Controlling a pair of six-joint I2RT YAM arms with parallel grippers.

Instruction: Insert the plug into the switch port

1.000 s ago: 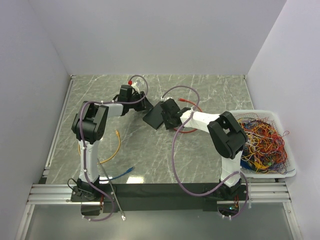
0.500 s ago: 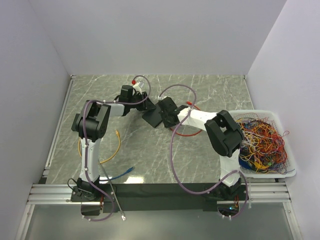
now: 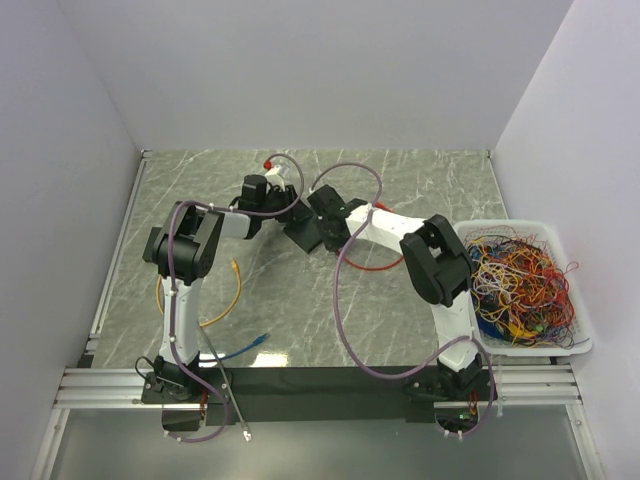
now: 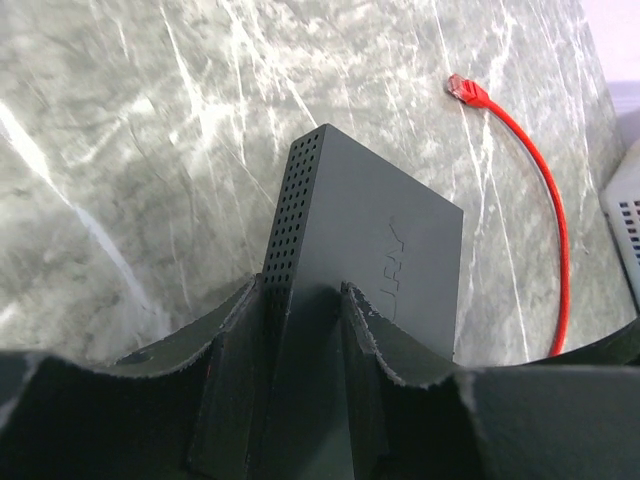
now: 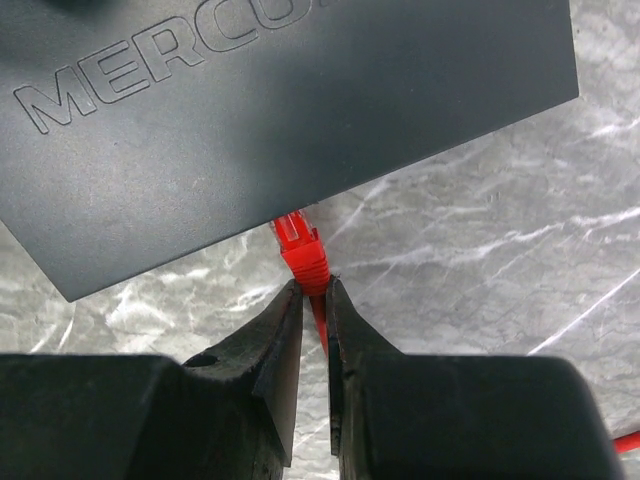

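The black switch [image 4: 365,240] is held roughly flat off the marble, and my left gripper [image 4: 302,288] is shut on its lower end. In the top view the switch [image 3: 303,233] hangs between both grippers at mid-table. My right gripper [image 5: 314,285] is shut on the ribbed boot of the red plug [image 5: 303,250]. The plug's clear tip reaches just under the edge of the switch [image 5: 280,110], whose ports are hidden. The red cable [image 3: 375,266] trails off to the right. Its other plug [image 4: 465,90] lies free on the table.
A white bin [image 3: 585,345] full of tangled cables stands at the right edge. A yellow cable [image 3: 232,295] and a blue cable [image 3: 245,347] lie on the marble beside the left arm. Purple arm cables loop over the middle.
My right gripper has moved only slightly, and its fingers have narrowed onto the red plug. The left gripper and switch stayed nearly in place.
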